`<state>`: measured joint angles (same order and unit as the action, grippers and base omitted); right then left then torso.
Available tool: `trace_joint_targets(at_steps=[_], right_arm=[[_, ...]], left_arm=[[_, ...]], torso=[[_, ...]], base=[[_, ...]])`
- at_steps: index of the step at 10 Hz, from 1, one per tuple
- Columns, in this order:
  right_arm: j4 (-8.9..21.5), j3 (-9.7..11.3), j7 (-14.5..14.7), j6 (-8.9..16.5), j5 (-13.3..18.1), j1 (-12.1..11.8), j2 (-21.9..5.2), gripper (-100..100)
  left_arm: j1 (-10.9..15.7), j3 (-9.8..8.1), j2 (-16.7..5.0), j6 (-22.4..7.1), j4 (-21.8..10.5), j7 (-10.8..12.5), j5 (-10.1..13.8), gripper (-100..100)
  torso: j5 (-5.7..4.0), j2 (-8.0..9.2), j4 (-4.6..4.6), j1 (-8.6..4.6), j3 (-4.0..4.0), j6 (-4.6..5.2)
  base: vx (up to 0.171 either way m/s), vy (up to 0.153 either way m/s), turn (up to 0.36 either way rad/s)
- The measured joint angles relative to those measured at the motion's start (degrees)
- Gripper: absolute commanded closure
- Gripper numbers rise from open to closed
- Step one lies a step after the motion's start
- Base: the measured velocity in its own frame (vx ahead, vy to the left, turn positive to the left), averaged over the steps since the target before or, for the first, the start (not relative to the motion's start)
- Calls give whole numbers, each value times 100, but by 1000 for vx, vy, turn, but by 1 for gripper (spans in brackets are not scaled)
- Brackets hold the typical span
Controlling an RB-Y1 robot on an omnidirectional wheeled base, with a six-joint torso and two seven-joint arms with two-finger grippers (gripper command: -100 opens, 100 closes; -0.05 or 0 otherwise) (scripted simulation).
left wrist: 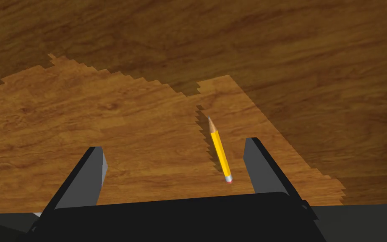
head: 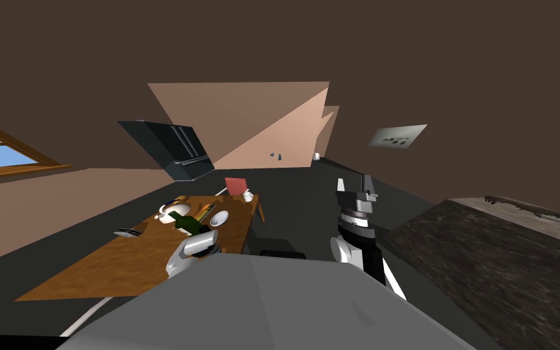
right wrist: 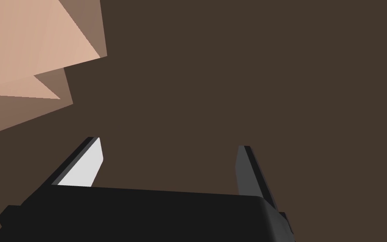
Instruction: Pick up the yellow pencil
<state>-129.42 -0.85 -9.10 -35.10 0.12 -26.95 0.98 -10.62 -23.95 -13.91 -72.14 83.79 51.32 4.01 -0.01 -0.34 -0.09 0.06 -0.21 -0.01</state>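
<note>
A home kitchen-diner: a wooden tabletop [head: 109, 273] set with a bowl [head: 218, 219] and bottle [head: 187, 225], a dark fridge [head: 172, 149] far behind.

Left side: left forearm [head: 192, 248] stretched forward and low, left gripper [left wrist: 173, 145] aimed downward, both fingers [left wrist: 92, 170] spread wide. Right side: right arm [head: 358, 243] bent upward, wrist upright, right gripper [head: 353, 182] pointing up, fingers [right wrist: 88, 164] parted wide.

Two cameras share the bench [head: 109, 273].
Head camera looks roughly forward, rolled, bench at lower left; left wrist camera looks down close on its wood top; right wrist camera faces elsewhere, at plain brown.
</note>
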Motion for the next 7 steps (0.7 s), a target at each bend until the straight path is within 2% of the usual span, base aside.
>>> trace_joint_targets(at_steps=[4, 6, 7], right_arm=[[0, 0, 0, 0, 0, 0, 0, 0], [0, 0, 0, 0, 0, 0, 0, 0], [0, 0, 0, 0, 0, 1, 0, 0]], left_arm=[[-102, -161, 27, -583, -147, 267, -7, -100], [-69, -271, 22, -969, -381, 492, -46, -100], [-50, -289, 25, -1070, -478, 564, -64, -100]], torso=[[-1, 13, 2, -2, 7, -1], [0, -3, -1, 0, -2, 0], [0, 6, 0, -1, 2, 1]], base=[[88, 2, 35], [104, 1, 32], [63, 1, 18]])
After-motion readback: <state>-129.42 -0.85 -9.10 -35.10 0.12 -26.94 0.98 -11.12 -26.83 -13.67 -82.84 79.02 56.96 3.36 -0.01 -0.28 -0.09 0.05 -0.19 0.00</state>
